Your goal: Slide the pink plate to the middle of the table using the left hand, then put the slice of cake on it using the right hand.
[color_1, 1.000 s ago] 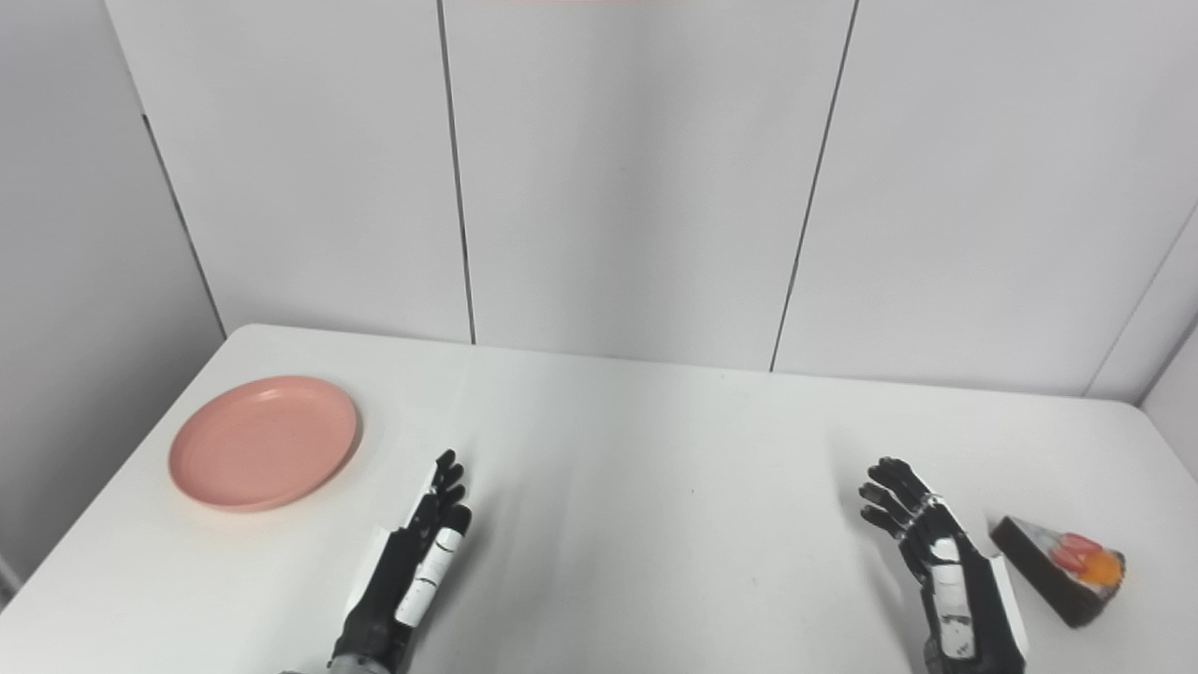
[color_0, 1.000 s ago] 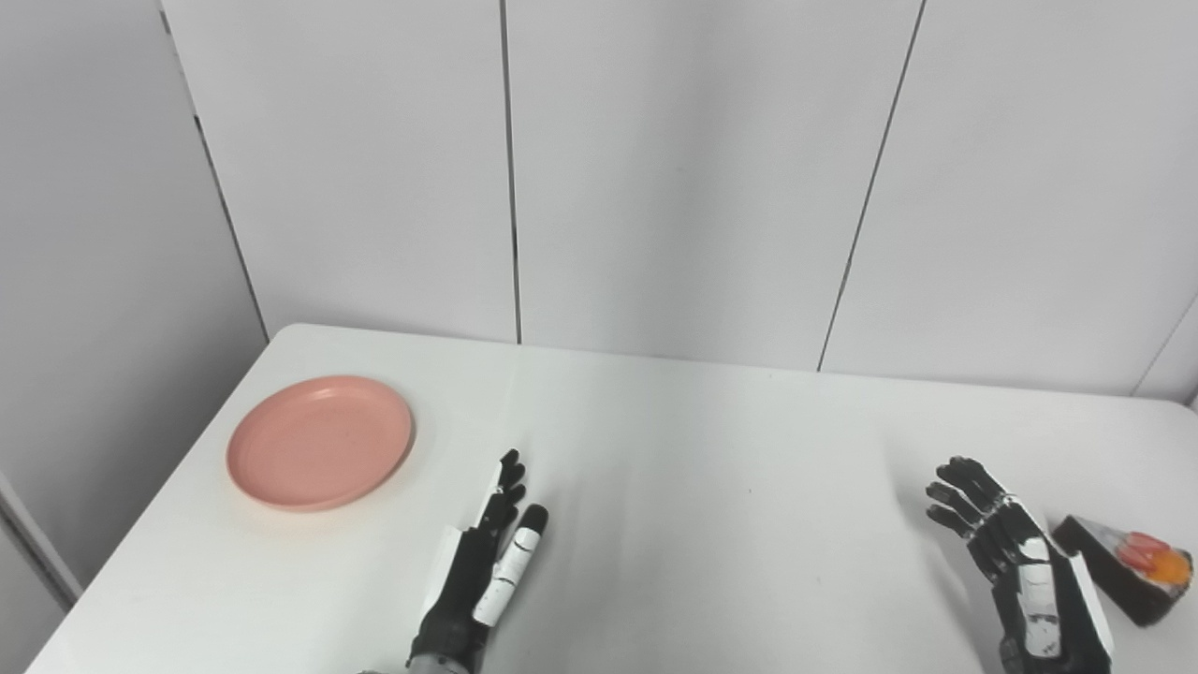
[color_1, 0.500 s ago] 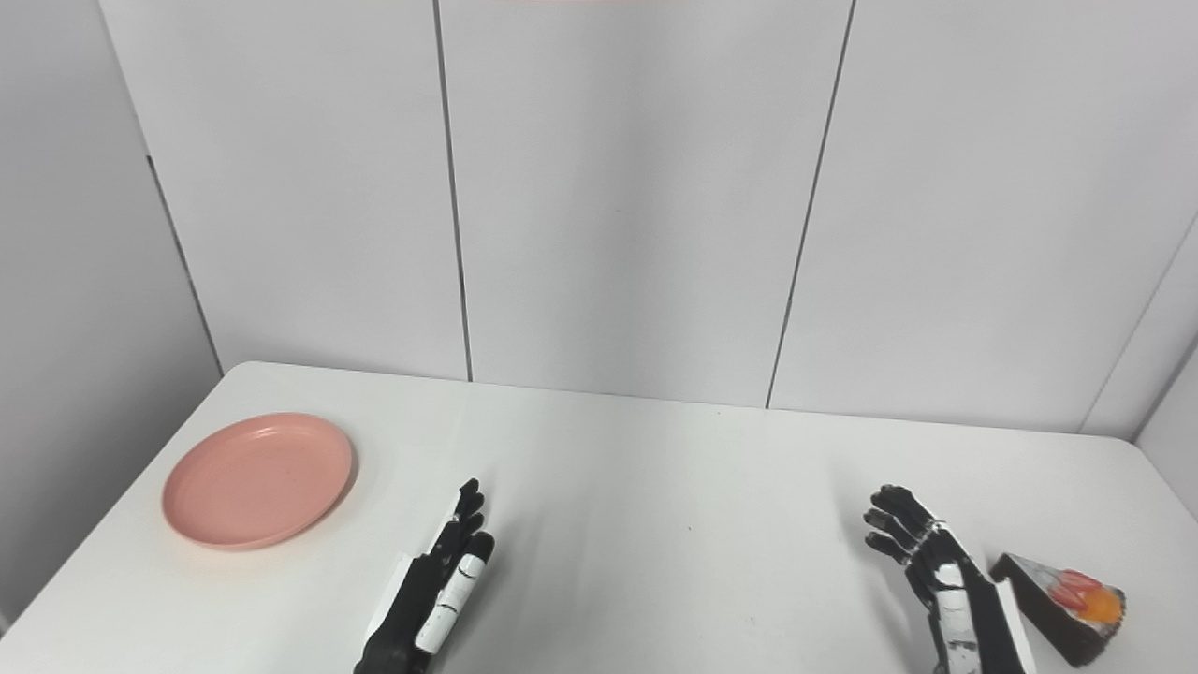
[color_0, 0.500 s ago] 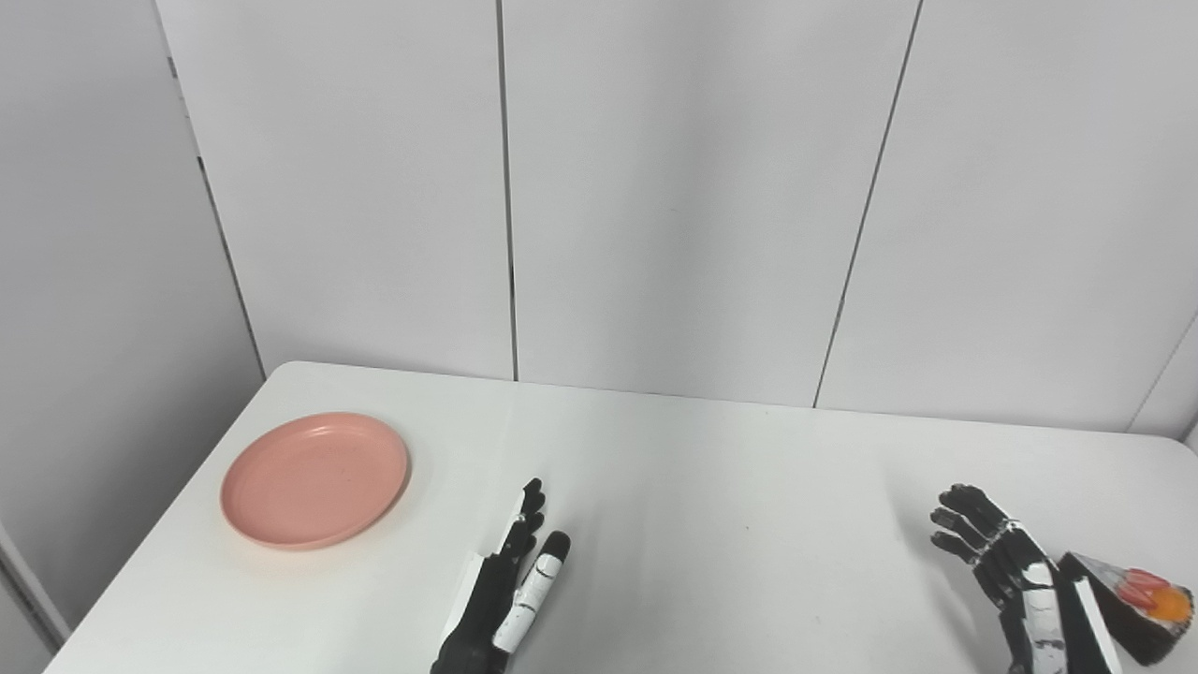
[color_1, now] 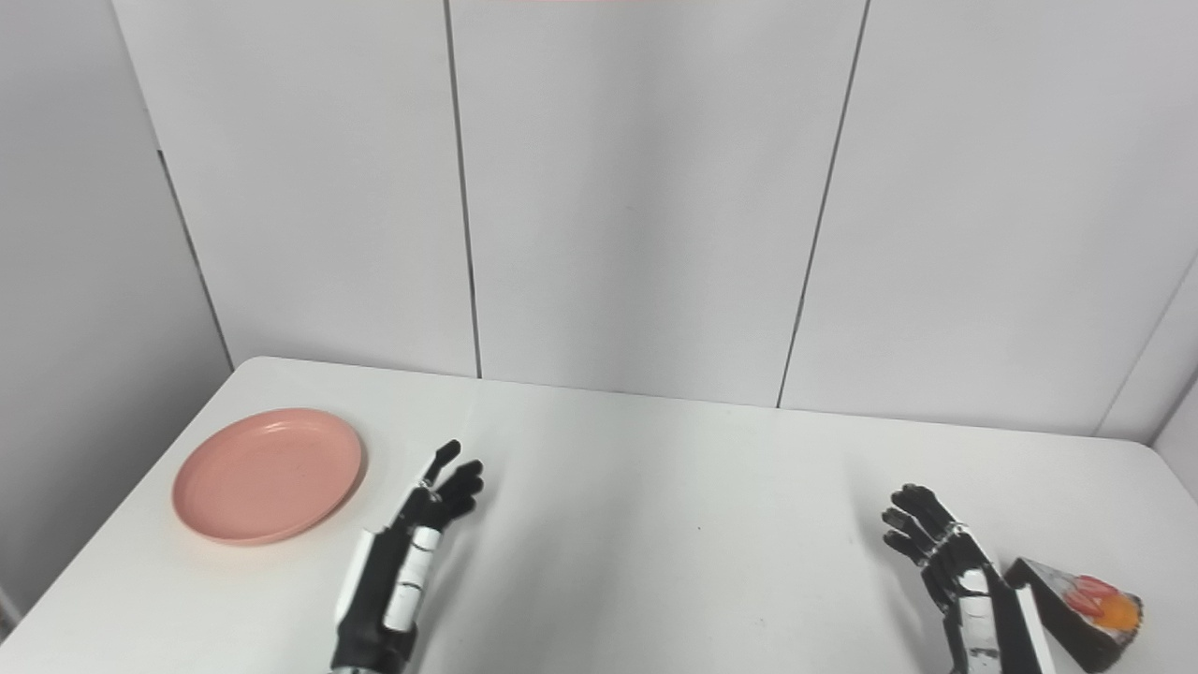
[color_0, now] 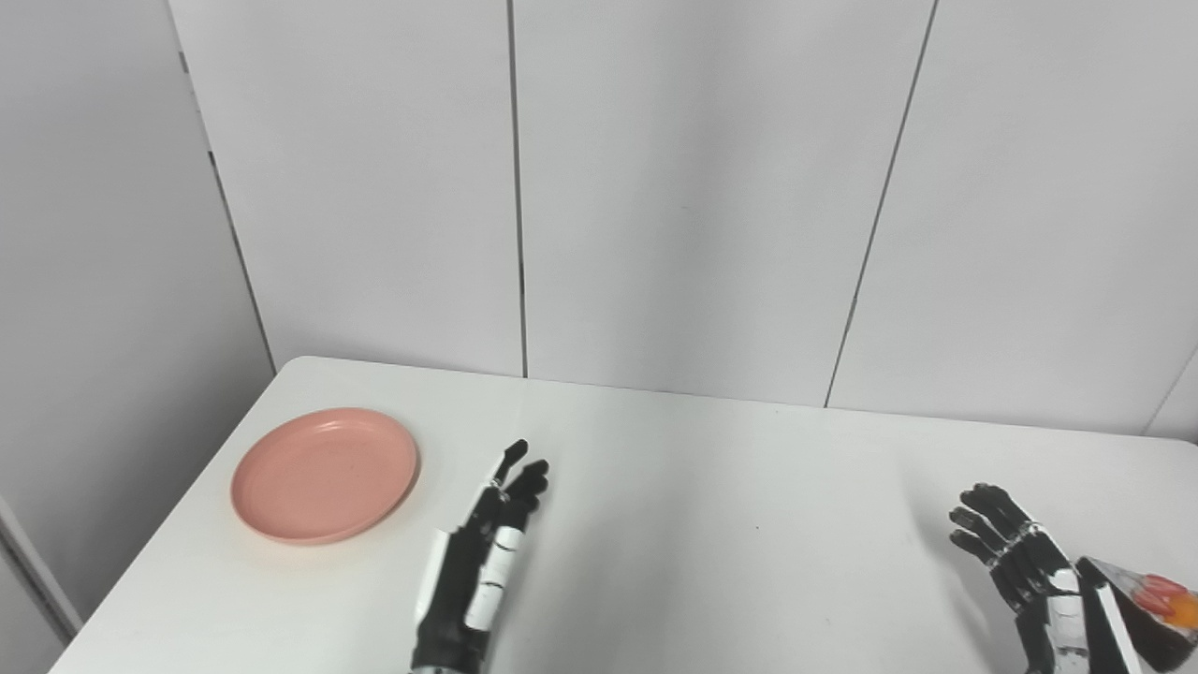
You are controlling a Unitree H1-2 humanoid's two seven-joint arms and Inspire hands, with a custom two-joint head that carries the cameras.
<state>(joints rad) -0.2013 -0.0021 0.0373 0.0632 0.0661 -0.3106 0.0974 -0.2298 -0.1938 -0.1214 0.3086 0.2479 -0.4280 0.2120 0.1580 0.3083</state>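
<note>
A round pink plate [color_0: 324, 474] lies empty at the far left of the white table [color_0: 711, 487]; it also shows in the right eye view [color_1: 267, 474]. My left hand [color_0: 479, 562] is open above the table, just right of the plate and apart from it, fingers pointing away from me. A slice of dark cake [color_1: 1076, 609] with red and orange fruit on top sits at the near right. My right hand [color_1: 955, 585] is open just left of the cake, at the picture's bottom edge.
White wall panels [color_0: 693, 187] stand right behind the table's far edge. The table's left edge [color_0: 159, 524] runs close to the plate, and a grey wall stands beyond it.
My left hand has moved left and forward, closer to the plate. The camera tilted up and shifted a little. My right hand, the plate and the cake stay where they were.
</note>
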